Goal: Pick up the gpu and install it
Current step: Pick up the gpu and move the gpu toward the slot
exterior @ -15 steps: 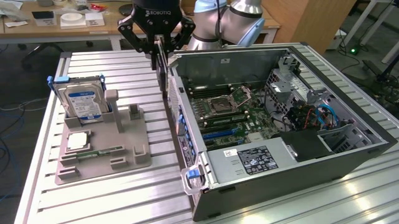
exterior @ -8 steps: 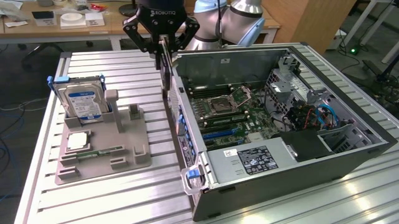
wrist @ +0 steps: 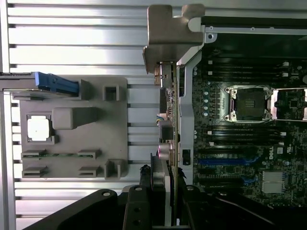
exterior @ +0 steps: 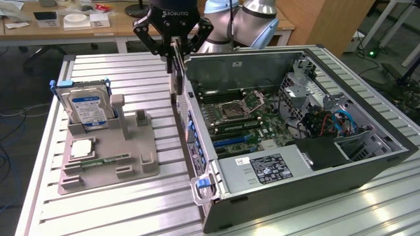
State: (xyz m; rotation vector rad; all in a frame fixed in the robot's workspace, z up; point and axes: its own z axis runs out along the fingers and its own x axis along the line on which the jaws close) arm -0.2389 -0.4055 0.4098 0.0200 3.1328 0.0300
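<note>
My gripper (exterior: 174,49) is shut on the gpu (exterior: 177,73), which hangs upright and edge-on below the fingers. The card is in the air over the side wall of the open computer case (exterior: 367,162) on the exterior view's left, just outside the motherboard (exterior: 246,120). In the wrist view the gpu (wrist: 169,120) runs away from my gripper (wrist: 163,194) along the case wall. Its silver end bracket (wrist: 169,33) is at the far end. The blue expansion slot (wrist: 225,161) on the motherboard (wrist: 249,191) lies beside the card, inside the case.
A grey parts holder (exterior: 131,142) sits on the slatted metal table at the exterior view's left. It carries a hard drive (exterior: 88,105), a square processor (exterior: 82,147) and a memory stick (exterior: 105,161). The case also holds a power supply (exterior: 266,169) and cables (exterior: 335,123).
</note>
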